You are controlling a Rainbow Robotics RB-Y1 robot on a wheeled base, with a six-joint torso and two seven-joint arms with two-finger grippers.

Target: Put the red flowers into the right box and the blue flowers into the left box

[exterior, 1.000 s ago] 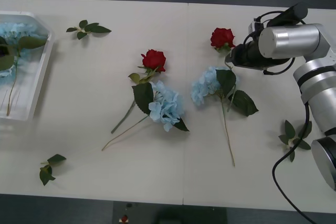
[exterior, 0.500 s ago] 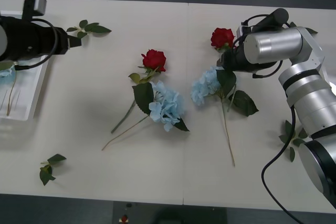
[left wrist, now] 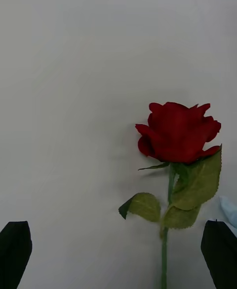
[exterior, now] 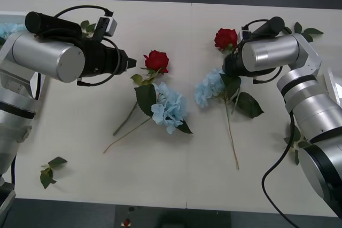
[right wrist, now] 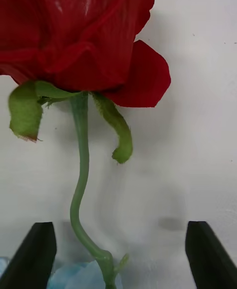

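Two red flowers lie on the white table: one rose in the middle and one farther right. My left gripper hovers just left of the middle rose, open, with the stem near one finger. My right gripper is just below the right rose, closing, and the stem runs between its fingers. Two blue flowers lie beside the roses. The left box peeks out behind my left arm, a blue flower in it. A white edge at the far right may be the right box.
Loose green leaf sprigs lie at the front left, back left, back right and right. Long stems and big leaves of the blue flowers cross the table's middle. The front of the table is mostly bare.
My left arm has swung in from the left box toward the middle rose. My right gripper has shifted left and closer over the right rose's stem.
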